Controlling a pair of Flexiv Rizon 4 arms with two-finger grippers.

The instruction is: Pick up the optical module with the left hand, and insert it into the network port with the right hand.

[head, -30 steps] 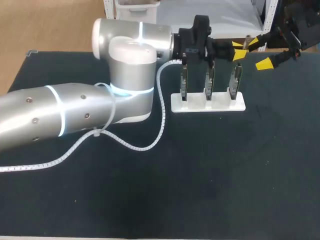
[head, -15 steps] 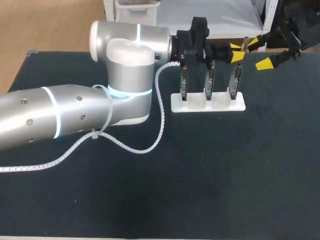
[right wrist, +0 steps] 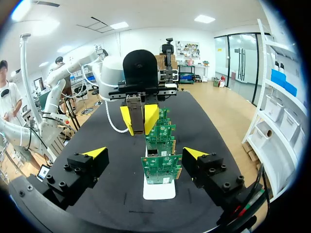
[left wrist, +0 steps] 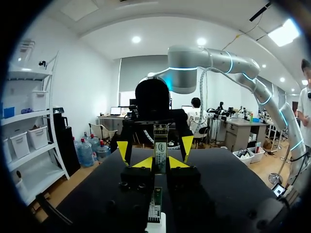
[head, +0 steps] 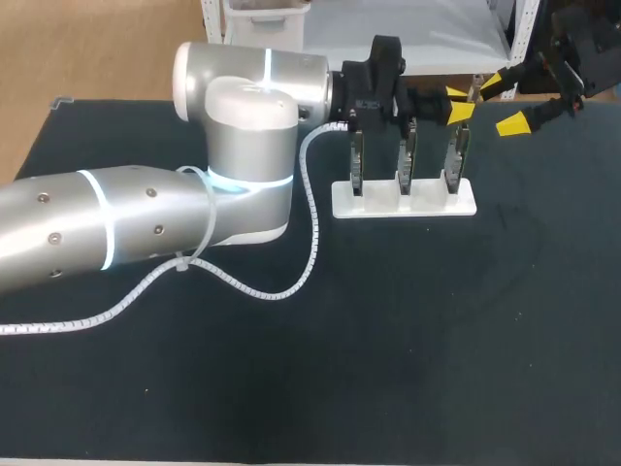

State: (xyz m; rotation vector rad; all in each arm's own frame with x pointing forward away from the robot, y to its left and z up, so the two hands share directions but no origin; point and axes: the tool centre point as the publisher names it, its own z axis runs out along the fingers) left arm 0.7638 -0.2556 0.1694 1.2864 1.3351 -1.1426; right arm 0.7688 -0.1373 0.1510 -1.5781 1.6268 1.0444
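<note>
Left gripper (left wrist: 160, 163): fingers nearly closed, clamped from both sides on the optical module (left wrist: 160, 143). The module stands upright between the yellow pads. Its lower part is gripped and its upper end sticks out past the fingertips.

Right gripper (head: 505, 102): fingers (right wrist: 95, 153) spread wide, nothing in them. It faces the left gripper. In the right wrist view the module sits ahead of the right fingers, in line with the gap between them but well short of it, touching neither tip.

Three green circuit boards (right wrist: 161, 167) stand upright in a row on a white stand (head: 403, 201) on the dark table (head: 408, 349). The nearest board is just ahead of the open right fingers, again in line with their gap and not touching them. The module is held above the row, over the board at the right gripper's end, clear of its top edge.

Network port on the boards: too small to make out.
</note>
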